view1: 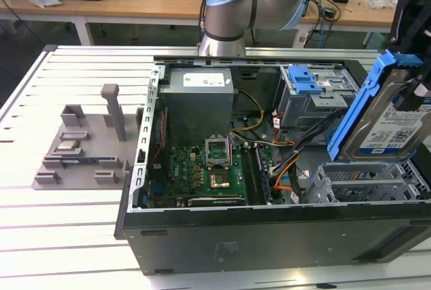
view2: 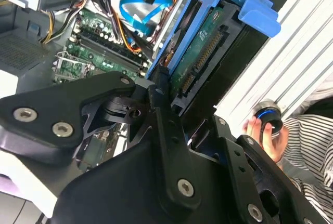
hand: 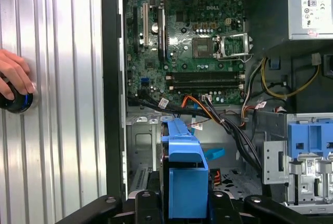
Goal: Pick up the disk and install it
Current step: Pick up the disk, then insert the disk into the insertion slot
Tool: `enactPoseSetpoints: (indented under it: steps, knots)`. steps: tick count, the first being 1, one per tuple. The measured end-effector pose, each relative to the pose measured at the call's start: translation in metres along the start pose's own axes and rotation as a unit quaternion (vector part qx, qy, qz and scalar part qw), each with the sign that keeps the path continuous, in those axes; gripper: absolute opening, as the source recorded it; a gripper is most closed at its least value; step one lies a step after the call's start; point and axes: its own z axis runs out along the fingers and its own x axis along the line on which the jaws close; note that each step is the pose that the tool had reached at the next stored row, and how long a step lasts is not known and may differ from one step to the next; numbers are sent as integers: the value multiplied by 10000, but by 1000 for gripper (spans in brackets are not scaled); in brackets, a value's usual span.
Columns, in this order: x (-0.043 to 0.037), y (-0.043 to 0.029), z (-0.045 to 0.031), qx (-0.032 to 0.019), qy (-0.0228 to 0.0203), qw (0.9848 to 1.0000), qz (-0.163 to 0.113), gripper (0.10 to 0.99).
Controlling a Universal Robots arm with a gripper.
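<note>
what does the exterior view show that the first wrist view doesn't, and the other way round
Exterior view: the arm, a grey fixture on the table at that view's left, and the labelled face of the disk.
First wrist view: a hand on a black knob outside the case.
Both: the disk in its blue bracket over the open case, and the motherboard.

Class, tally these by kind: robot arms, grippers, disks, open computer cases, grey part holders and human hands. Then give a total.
Robot arm: 1
Gripper, shut on the disk: 1
Disk: 1
Open computer case: 1
Grey part holder: 1
Hand: 1
Total: 6
</note>
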Motion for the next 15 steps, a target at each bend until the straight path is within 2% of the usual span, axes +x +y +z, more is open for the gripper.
enactPoseSetpoints:
  steps: [2, 15]
  knots:
    - [-3, -60, 3, 0, 0, 10000, 0, 365]
    - [-3, -65, 4, 0, 0, 10000, 0, 365]
